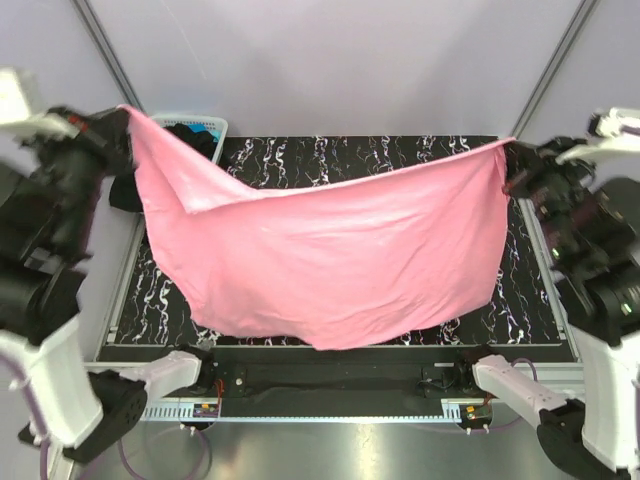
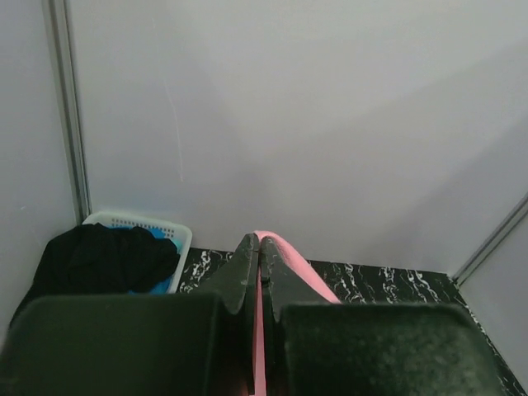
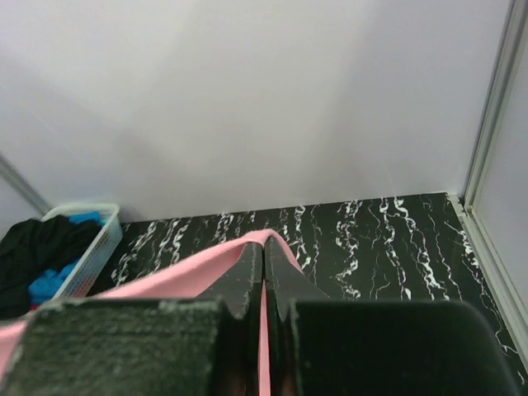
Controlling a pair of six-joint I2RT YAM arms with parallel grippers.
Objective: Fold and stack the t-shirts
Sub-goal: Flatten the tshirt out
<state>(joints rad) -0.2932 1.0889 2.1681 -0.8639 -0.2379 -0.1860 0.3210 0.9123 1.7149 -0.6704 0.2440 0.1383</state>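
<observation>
The bright pink t-shirt [image 1: 330, 250] hangs spread in the air above the table, stretched between both arms. My left gripper [image 1: 122, 130] is shut on its upper left corner, high at the table's far left; pink cloth [image 2: 261, 330] shows pinched between the shut jaws. My right gripper [image 1: 508, 160] is shut on its upper right corner at the far right; the pink edge [image 3: 177, 276] trails away to the left. The shirt's lower edge hangs near the table's front edge. The black t-shirt [image 2: 99, 260] and the blue t-shirt [image 3: 51, 285] lie in the basket.
A white slotted basket [image 1: 215, 127] stands at the table's far left corner, half hidden behind the pink shirt. The black marbled table [image 1: 400, 150] shows behind the shirt. Grey walls with metal posts close in the back and sides.
</observation>
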